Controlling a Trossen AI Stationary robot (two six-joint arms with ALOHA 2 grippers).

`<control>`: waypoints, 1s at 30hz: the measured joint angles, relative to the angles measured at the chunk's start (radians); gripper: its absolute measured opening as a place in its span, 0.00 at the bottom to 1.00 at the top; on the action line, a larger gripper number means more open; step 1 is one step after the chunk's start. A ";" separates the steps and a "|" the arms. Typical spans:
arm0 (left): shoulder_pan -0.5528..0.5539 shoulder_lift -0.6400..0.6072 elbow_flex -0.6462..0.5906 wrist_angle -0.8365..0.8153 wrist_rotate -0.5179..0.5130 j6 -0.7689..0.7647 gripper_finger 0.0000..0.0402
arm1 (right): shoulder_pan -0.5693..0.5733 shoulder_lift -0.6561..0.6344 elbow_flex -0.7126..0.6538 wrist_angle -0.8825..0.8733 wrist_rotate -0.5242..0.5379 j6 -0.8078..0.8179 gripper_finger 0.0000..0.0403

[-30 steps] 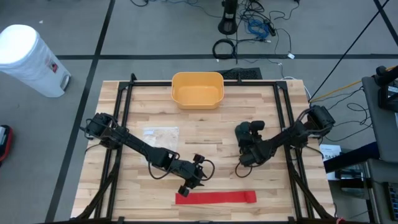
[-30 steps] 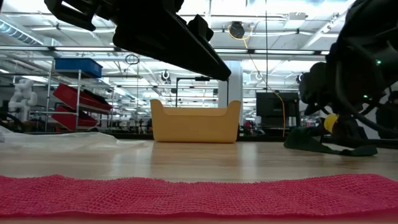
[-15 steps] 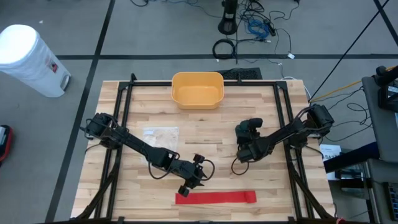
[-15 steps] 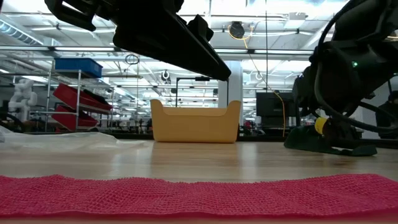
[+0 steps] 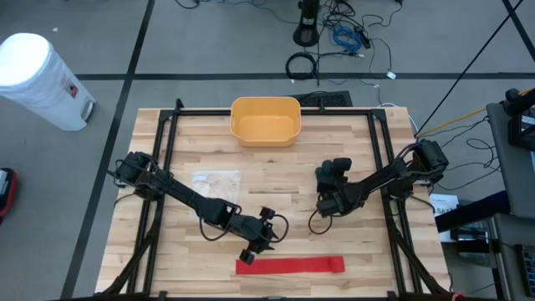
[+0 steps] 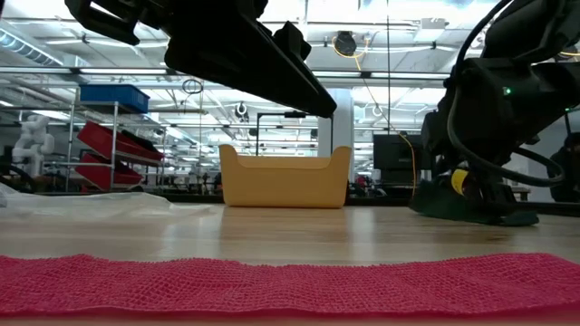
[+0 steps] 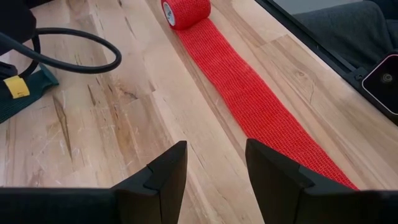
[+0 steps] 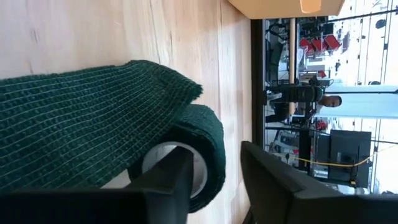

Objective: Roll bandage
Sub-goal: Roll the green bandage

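While the red bandage [image 5: 289,266] lies mostly unrolled along the table's [image 5: 276,188] front edge, its rolled end toward the right, the left gripper [image 5: 253,248] hangs just behind its left end, jaws parted and empty. Right gripper [image 5: 328,203] sits right of centre; its jaws flank a green bandage roll [image 8: 180,165], grip unclear.

You're in a robotics lab: shelving with red bins [image 6: 109,140] and a blue bin [image 6: 113,95], monitors [image 6: 394,152], floor cables [image 5: 334,38] beyond the tabletop's far edge.
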 joint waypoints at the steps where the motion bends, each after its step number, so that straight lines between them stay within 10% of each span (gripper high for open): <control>1: 0.000 0.000 0.000 0.000 0.000 0.000 0.43 | 0.000 0.000 0.000 0.000 0.000 0.000 0.26; 30: -0.090 -0.224 0.000 -0.096 -0.095 0.029 0.43 | 0.168 -0.002 0.413 -0.410 0.055 0.125 0.18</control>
